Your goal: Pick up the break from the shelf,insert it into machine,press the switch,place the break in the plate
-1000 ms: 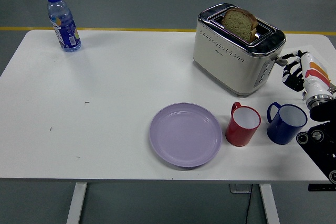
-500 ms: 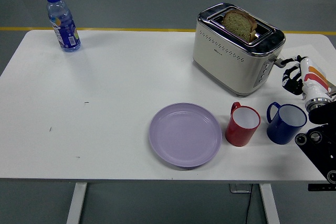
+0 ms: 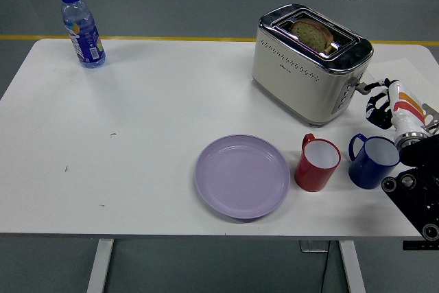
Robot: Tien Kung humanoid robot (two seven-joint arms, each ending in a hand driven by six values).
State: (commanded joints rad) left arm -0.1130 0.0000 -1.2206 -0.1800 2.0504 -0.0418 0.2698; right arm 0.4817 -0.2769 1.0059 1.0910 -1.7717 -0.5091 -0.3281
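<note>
Bread (image 3: 313, 32) sits low in the glossy cream toaster's (image 3: 302, 66) slot on the white counter (image 3: 137, 135). Right hand (image 3: 378, 99), fingers curled, touches the lever side. Round lilac plate (image 3: 242, 176) lies nearby.

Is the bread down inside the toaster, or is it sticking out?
Mostly down: only the top of the bread shows in the slot of the toaster.

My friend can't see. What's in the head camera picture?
A robot's right hand presses the switch on the side of a toaster with a slice of bread sunk low in its slot. In front sit an empty purple plate, a red cup and a blue cup; a water bottle stands far left.
</note>
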